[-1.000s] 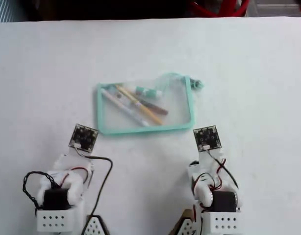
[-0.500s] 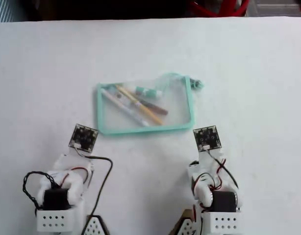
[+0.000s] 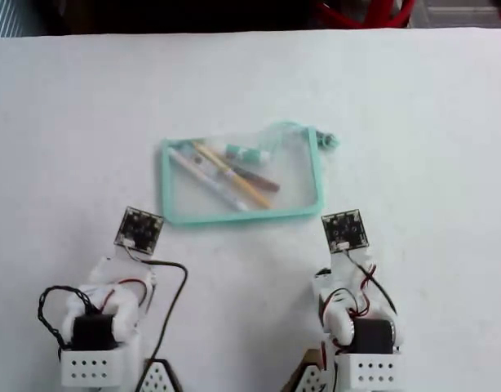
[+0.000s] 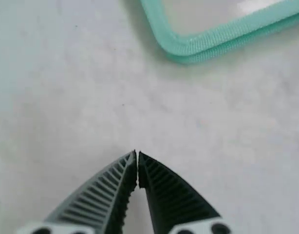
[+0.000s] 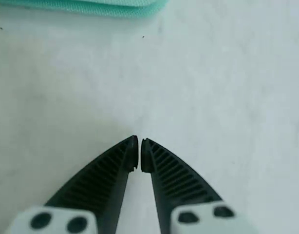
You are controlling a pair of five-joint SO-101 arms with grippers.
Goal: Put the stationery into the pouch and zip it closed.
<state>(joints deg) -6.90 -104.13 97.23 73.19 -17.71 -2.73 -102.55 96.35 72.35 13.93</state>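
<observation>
"High view first: where is the clear, teal-edged zip pouch point(image 3: 242, 184)?"

"Flat on the white table point(image 3: 414, 98), about mid-table. Its long axis runs left to right, with the near edge tipped a touch. The teal zip pull point(image 3: 328, 142) sticks out at the far right corner, so I judge the zip is run to its end."

"And the stationery?"

"Inside already. A yellow pencil point(image 3: 234, 175) and a white pen point(image 3: 200, 169) lie slantwise, pointing from far left to near right."

"Why do the arms sit so low on the near side?"

"Nothing seems left to carry, I'd say. The left gripper point(image 4: 137, 161) hangs over bare table near the pouch's near left corner, tips pressed together on nothing. The right gripper point(image 5: 140, 148) does the same off the near right corner, closed and empty."
</observation>
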